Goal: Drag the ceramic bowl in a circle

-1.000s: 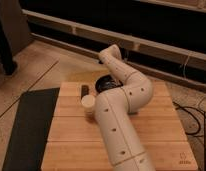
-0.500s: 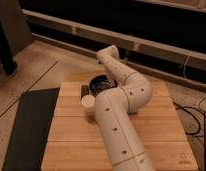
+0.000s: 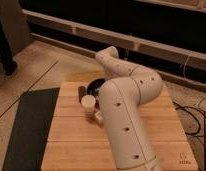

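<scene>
Bowl: ceramic bowl [image 3: 97,84] near surface's [image 3: 71,137] far edge, partly behind arm [image 3: 123,115] | cream cup [image 3: 88,102] just in front | end effector: hidden behind arm at bowl, closed, hold unclear.

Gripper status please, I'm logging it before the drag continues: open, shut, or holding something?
The gripper: shut, down at the ceramic bowl, hidden behind the arm; whether it grips the bowl cannot be told.

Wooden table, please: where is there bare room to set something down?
Free: near-left boards between dark mat and white robot arm; right side beyond the arm. Crowded: far centre, where glossy black ceramic bowl, cream round cup and dark rectangular block cluster, gripper hidden behind the arm there.
</scene>
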{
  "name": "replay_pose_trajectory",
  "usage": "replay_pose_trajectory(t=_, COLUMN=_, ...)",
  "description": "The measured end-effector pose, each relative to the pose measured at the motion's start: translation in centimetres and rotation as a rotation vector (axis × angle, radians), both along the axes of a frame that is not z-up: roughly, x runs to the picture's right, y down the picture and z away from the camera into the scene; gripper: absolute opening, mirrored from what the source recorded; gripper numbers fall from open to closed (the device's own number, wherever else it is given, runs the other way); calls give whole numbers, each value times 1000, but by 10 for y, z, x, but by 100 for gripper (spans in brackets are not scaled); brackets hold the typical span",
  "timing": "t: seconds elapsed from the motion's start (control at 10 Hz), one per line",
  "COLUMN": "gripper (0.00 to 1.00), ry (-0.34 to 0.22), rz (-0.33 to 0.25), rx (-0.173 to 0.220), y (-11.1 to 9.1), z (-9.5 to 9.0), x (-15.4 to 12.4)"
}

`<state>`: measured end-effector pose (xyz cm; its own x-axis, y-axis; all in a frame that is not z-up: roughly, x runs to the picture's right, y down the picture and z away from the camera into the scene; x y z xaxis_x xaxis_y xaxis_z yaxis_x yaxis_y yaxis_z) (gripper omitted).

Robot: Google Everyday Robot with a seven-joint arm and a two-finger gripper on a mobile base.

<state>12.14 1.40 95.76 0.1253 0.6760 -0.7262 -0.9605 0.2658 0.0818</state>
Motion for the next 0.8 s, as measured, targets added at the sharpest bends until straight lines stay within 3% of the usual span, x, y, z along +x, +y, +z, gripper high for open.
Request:
replay_pose_trajectory(t=0.2, gripper=0, ry=130, rz=19, rx=-53, y=19, z=-9, x=43)
replay_pose_trajectory(t=0.4, gripper=0, ry=214, rz=23, rx=-70, y=19, z=-5, x=68)
replay_pose_trajectory(t=0.6, gripper=0, ry=252, rz=2, rx=-36, y=-8, z=7, x=76)
replay_pose_trajectory(t=0.8, gripper=0, ry=230, rz=-34, rx=13, y=-37, z=21, x=61)
